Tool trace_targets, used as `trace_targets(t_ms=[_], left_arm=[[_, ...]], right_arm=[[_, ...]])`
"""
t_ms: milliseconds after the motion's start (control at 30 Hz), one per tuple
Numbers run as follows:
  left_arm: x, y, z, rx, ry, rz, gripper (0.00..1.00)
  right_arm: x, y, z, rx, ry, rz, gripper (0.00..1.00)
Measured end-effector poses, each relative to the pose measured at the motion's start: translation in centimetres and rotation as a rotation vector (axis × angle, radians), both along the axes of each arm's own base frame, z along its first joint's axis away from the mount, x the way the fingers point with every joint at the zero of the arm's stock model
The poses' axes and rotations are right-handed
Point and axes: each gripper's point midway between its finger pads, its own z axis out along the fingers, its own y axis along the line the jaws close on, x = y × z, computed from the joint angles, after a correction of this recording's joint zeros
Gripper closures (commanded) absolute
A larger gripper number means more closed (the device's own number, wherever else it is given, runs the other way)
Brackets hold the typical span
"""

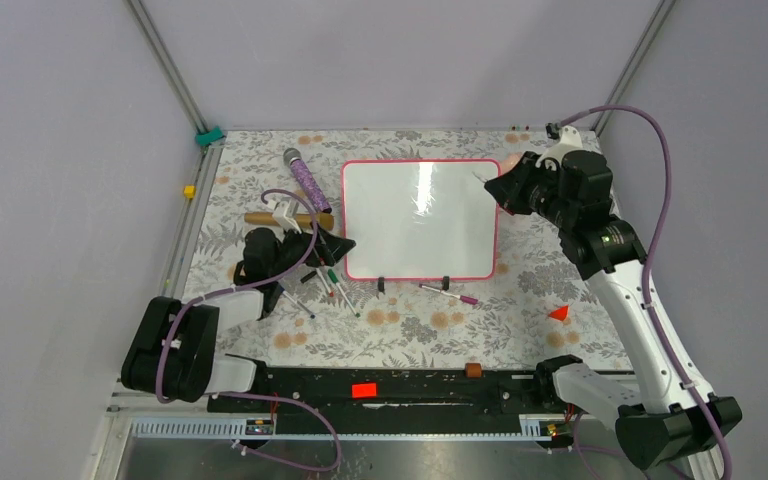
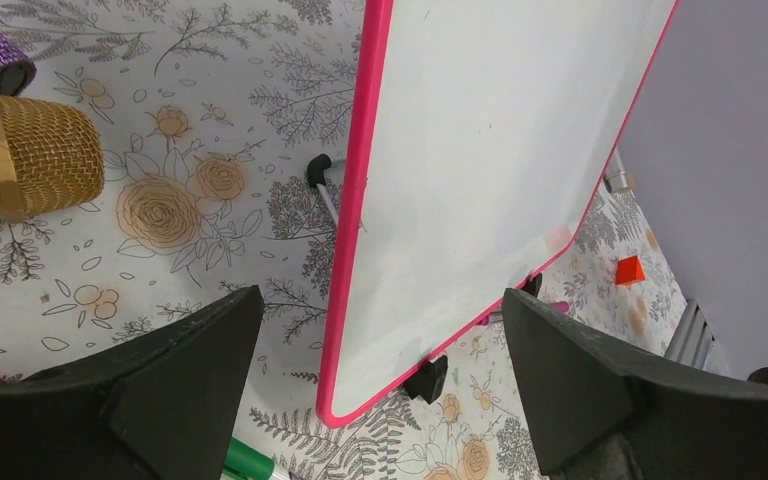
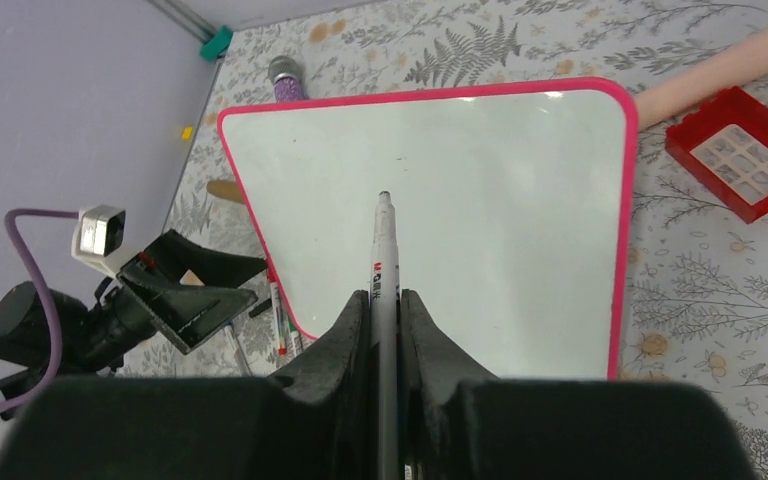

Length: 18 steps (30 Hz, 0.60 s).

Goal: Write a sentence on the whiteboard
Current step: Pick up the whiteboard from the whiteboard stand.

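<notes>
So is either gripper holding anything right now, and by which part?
The right gripper clamps a white marker around its barrel, tip pointing toward the whiteboard. The left gripper is open, holding nothing.

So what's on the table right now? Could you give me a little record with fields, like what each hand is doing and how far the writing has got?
Board: whiteboard with a pink frame, propped up on the flowered table
Writing: none visible, the surface is blank
Right hand: closed on a marker, tip pointing over the board; contact cannot be told
Left hand: open, holding nothing, at the board's left edge
Nearby: spare markers by the board's near left corner
</notes>
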Motion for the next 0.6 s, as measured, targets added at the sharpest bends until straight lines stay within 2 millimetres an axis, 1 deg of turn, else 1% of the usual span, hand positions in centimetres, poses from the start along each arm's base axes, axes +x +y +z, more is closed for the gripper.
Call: trace_targets(t_ms=[100, 267, 333, 433, 533, 567, 600], left_arm=[[0.1, -0.2, -0.5, 0.001, 0.010, -0.014, 0.16], [0.1, -0.7, -1.8, 0.000, 0.056, -0.052, 0.33], [0.2, -1.0, -2.0, -0.003, 0.066, -0.066, 0.38], [0.4, -1.4, -2.1, -0.009, 0.073, -0.094, 0.37], [0.5, -1.6, -2.1, -0.013, 0.077, -0.112, 0.29], [0.6, -1.7, -2.2, -0.013, 0.080, -0.114, 0.28], [0.7, -1.7, -2.2, -0.010, 0.081, -0.115, 0.30]], right_arm=[[0.1, 1.4, -0.1, -0.013, 0.006, 0.045, 1.00], [-0.2, 2.9, -0.9, -0.027, 0.023, 0.093, 1.00], [-0.1, 3.3, -1.1, -0.030, 0.030, 0.103, 1.00], [0.2, 3.7, -1.5, -0.034, 0.043, 0.112, 1.00], [0.6, 4.1, -1.9, -0.038, 0.056, 0.118, 1.00], [0.7, 4.2, -2.0, -0.038, 0.060, 0.122, 1.00], [0.8, 4.4, -2.1, -0.038, 0.062, 0.128, 1.00]])
